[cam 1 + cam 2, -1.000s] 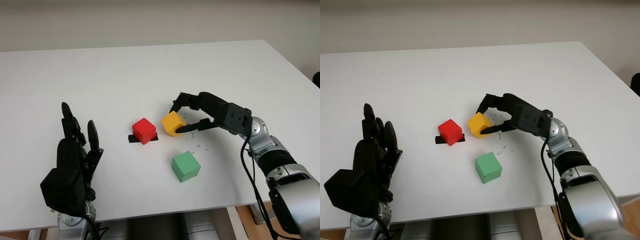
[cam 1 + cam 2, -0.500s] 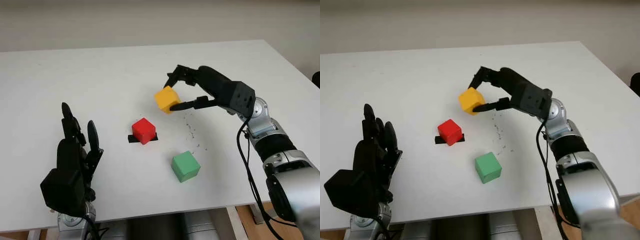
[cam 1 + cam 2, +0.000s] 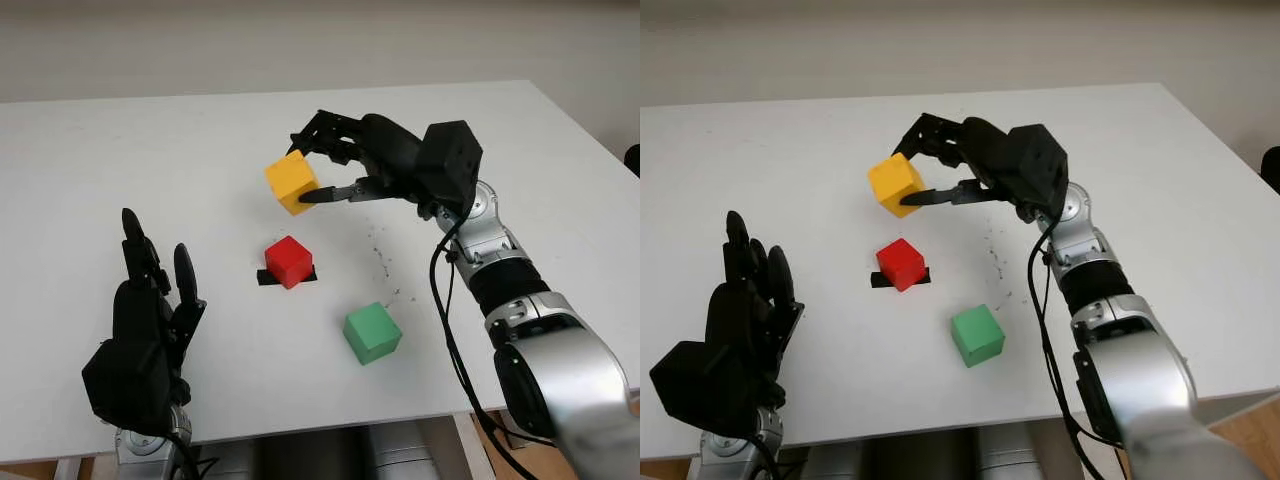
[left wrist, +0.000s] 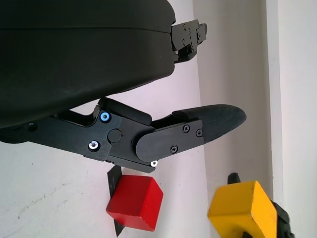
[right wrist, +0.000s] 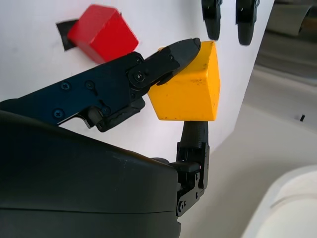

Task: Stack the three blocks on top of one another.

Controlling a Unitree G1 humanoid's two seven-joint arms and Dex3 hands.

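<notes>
On the white table (image 3: pixel 200 130), the left hand (image 3: pixel 145 325) sits open near the front left edge. The right hand (image 3: pixel 345 165) grips the yellow block (image 3: pixel 291 182), lifted above the table behind the red block (image 3: pixel 289 261). The red block rests on black tape (image 3: pixel 266 278); the green block (image 3: pixel 371 332) lies nearer the front edge.

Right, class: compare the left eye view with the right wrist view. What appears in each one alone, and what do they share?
Left eye view alone: the green block on the white table, and the whole of the open left hand near the table's front left.

Right wrist view alone: the wrist-facing side of the yellow block, with a finger pressed beneath it.

Shared: the right hand holding the yellow block aloft, and the red block sitting on black tape.
</notes>
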